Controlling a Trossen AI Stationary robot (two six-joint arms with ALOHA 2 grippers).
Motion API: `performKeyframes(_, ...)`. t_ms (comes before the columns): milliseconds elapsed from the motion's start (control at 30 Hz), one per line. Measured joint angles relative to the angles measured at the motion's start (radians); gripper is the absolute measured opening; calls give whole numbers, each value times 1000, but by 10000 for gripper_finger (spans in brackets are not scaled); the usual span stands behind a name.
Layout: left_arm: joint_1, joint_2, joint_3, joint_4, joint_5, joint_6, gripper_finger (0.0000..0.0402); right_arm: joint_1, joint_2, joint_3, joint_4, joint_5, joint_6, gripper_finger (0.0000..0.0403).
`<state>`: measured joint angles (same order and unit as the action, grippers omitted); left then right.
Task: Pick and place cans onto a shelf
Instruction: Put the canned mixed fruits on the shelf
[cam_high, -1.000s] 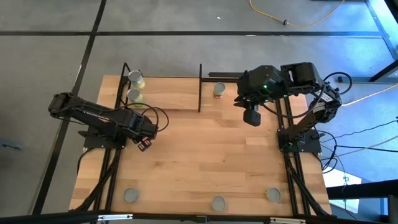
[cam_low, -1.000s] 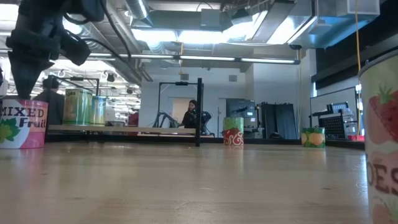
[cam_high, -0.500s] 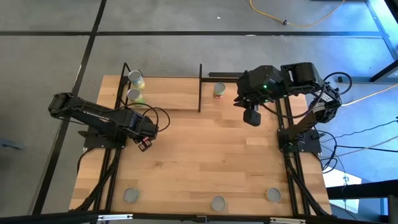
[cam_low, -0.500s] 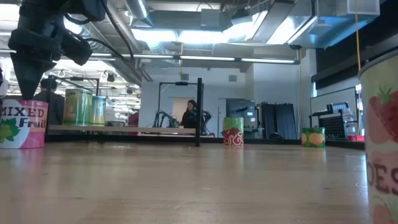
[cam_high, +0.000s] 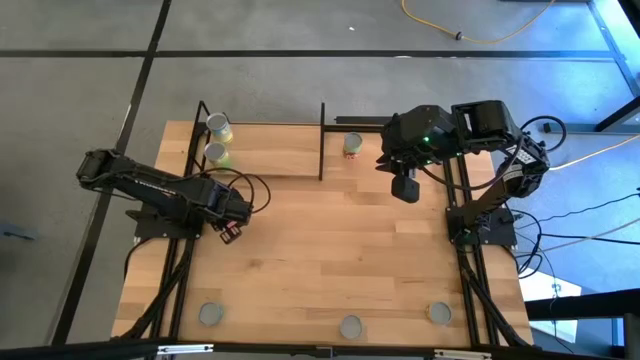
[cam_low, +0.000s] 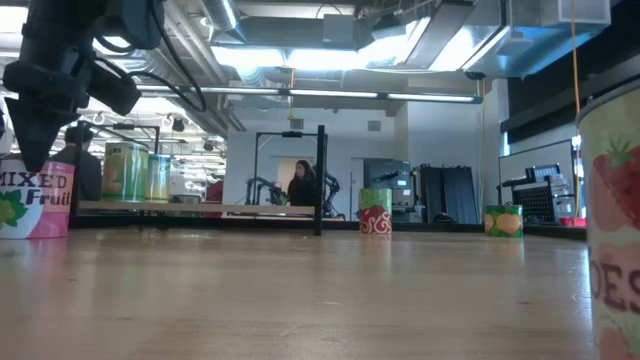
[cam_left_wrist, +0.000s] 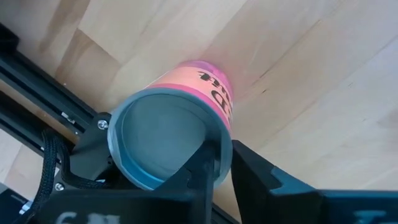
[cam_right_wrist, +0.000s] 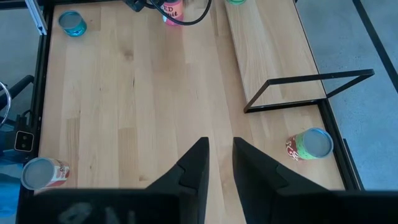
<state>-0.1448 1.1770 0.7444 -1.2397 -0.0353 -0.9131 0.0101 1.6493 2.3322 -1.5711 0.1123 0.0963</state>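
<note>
A pink can (cam_left_wrist: 163, 130) with a grey top and a "MIXED Fruit" label (cam_low: 35, 198) stands upright on the wooden table, near its left edge. My left gripper (cam_left_wrist: 225, 157) (cam_high: 230, 232) is over it, pointing down, shut on the can's rim. The shelf (cam_high: 270, 150) lies at the far left and bears two green cans (cam_high: 218, 127) (cam_high: 214, 152). My right gripper (cam_high: 405, 188) (cam_right_wrist: 221, 158) hangs open high over the table's far right, holding nothing. My left gripper has the pink can's top rim (cam_left_wrist: 226, 142) between its two fingers. One finger (cam_left_wrist: 204, 165) is over the recessed grey top and the other (cam_left_wrist: 256, 173) is outside the wall. The fingers come from above, pointing down. The can stands upright, its base (cam_low: 35, 232) on the table.
A red and green can (cam_high: 352, 143) stands on the table just right of the shelf's black upright (cam_high: 321, 140). Three cans (cam_high: 210, 314) (cam_high: 350, 326) (cam_high: 439, 313) stand along the near edge. The black frame rails (cam_left_wrist: 37, 74) run close beside the pink can.
My left gripper has sunk a little onto the pink can's top. The can stands where it was.
</note>
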Motion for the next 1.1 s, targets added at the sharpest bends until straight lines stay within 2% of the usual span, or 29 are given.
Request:
performKeyframes(100, 0, 0, 0, 0, -1, 5, 11, 0, 0, 0, 0, 0, 0, 73)
performKeyframes(233, 0, 7, 32, -10, 2, 7, 7, 0, 0, 0, 0, 0, 0, 73)
performKeyframes(367, 0, 4, 122, -31, 2, 31, 7, 0, 0, 0, 0, 0, 0, 73)
performKeyframes(600, 0, 26, 374, -155, -67, 60, 7, 0, 0, 0, 5, 0, 3, 73)
performKeyframes(800, 42, 118, 640, -324, -160, 119, 6, 0, 0, 0, 6, 0, 0, 73)
performKeyframes(967, 128, 215, 811, -329, -188, 281, 6, 0, 0, 0, 10, 0, 0, 73)
performKeyframes(1100, 226, 292, 897, -328, -227, 411, 6, 0, 0, 0, 11, 0, 0, 73)
